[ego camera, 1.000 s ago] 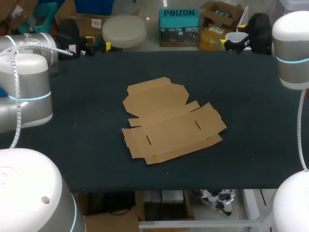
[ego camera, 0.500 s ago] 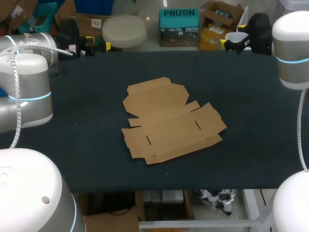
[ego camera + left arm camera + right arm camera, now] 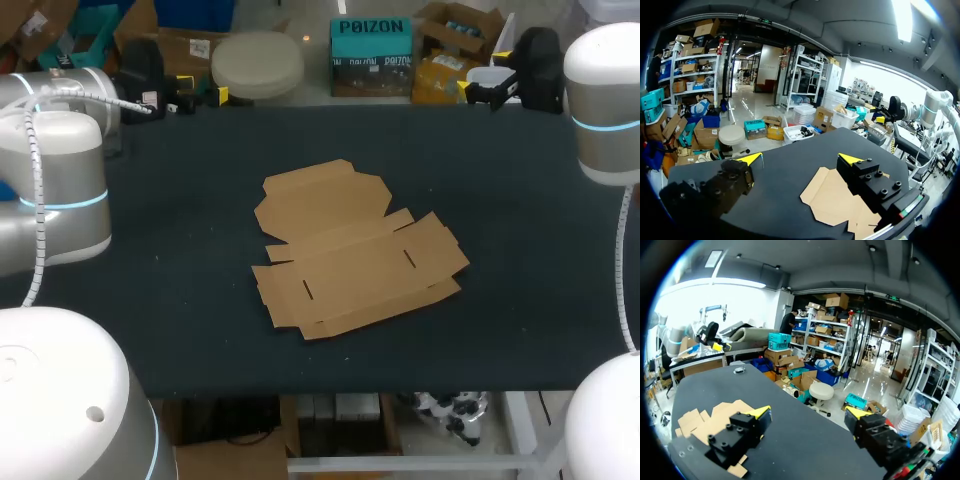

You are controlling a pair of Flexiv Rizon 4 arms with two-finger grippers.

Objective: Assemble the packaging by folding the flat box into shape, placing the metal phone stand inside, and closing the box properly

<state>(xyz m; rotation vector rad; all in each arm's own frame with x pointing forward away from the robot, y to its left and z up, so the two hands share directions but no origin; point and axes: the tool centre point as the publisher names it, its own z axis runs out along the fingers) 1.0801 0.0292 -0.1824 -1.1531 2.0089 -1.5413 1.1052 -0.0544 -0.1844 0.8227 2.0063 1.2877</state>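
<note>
So, left gripper (image 3: 801, 159) and right gripper (image 3: 809, 412) sit wide open, empty, well clear of the flat cardboard box (image 3: 355, 255); probably best to pin its middle and fold one flap.

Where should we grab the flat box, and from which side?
Probably the right flap of the box, with the right end effector coming in low from the right. The box lies flat on the table, so a top-down pinch finds no edge; that flap juts out with a free edge. Whether it's lifted, I can't tell.
</note>
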